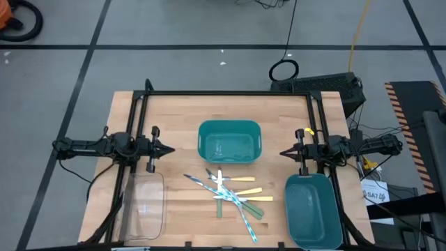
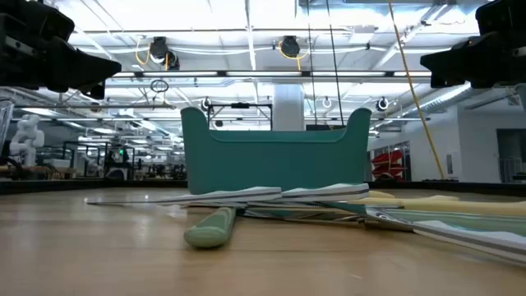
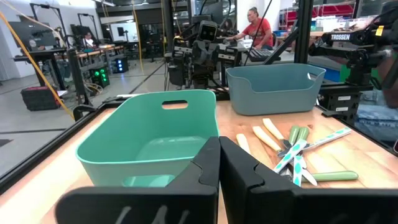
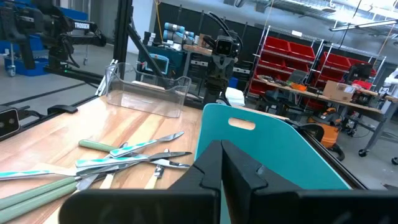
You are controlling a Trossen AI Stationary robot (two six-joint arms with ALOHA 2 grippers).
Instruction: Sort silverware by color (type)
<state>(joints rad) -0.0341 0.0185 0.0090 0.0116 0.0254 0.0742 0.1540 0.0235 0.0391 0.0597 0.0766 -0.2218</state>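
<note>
The silverware [image 1: 233, 195] lies in a crossed pile on the wooden table, near the front middle: bluish striped pieces, pale yellow-handled pieces and light green-handled pieces. It also shows in the low view [image 2: 271, 201], the left wrist view [image 3: 298, 152] and the right wrist view [image 4: 118, 162]. My left gripper [image 1: 171, 148] hovers shut at the table's left, pointing right. My right gripper [image 1: 282, 153] hovers shut at the table's right, pointing left. Both are well above and apart from the pile.
A teal bin [image 1: 229, 141] stands at mid-table behind the pile. A second teal bin [image 1: 311, 209] sits at the front right, and a clear plastic bin [image 1: 145, 206] at the front left. A black frame [image 1: 230, 93] borders the table. People sit at desks beyond the table.
</note>
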